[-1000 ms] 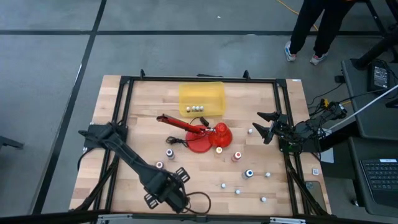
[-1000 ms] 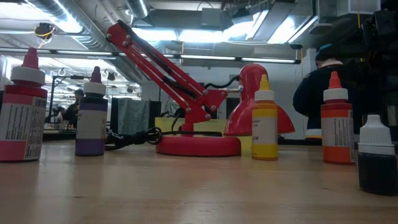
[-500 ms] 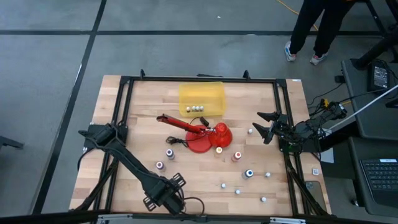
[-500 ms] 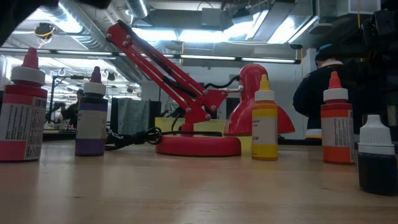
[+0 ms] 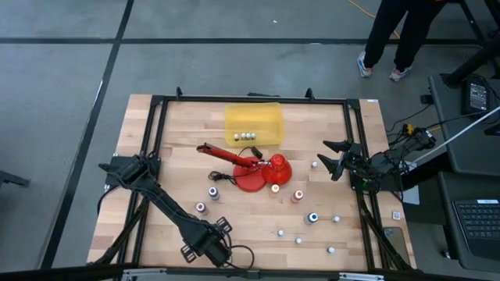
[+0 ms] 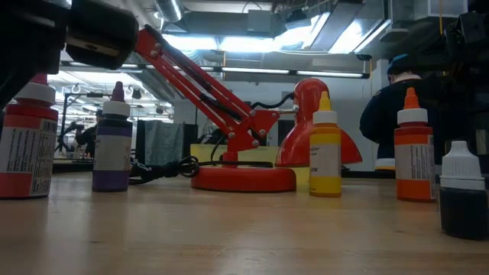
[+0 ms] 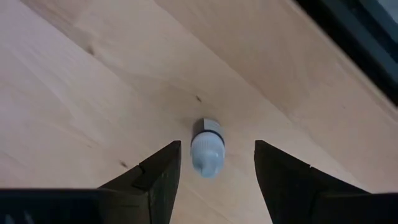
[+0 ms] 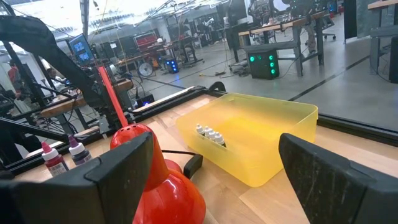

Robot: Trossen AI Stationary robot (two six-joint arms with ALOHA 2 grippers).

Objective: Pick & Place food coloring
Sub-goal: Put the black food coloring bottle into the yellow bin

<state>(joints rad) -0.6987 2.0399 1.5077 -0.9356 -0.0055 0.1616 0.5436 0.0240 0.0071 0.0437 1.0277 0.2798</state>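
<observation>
Five food coloring bottles [image 6: 325, 149] carry printed labels, none readable. Left gripper [image 7: 214, 171] hangs spread around a small white-capped bottle [image 7: 206, 147], not grasping it; right gripper [image 5: 334, 156] waits spread wide at the table's right edge.

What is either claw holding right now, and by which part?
Nothing. The left claw hangs open above a small bottle, fingers either side of it, not touching. The right claw waits open, empty.

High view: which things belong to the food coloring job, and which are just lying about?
Job: purple bottle, dark red bottle, yellow bottle, orange-red bottle, blue bottle, yellow bin (probably the drop-off).
Lying about: red lamp, black cable.
</observation>
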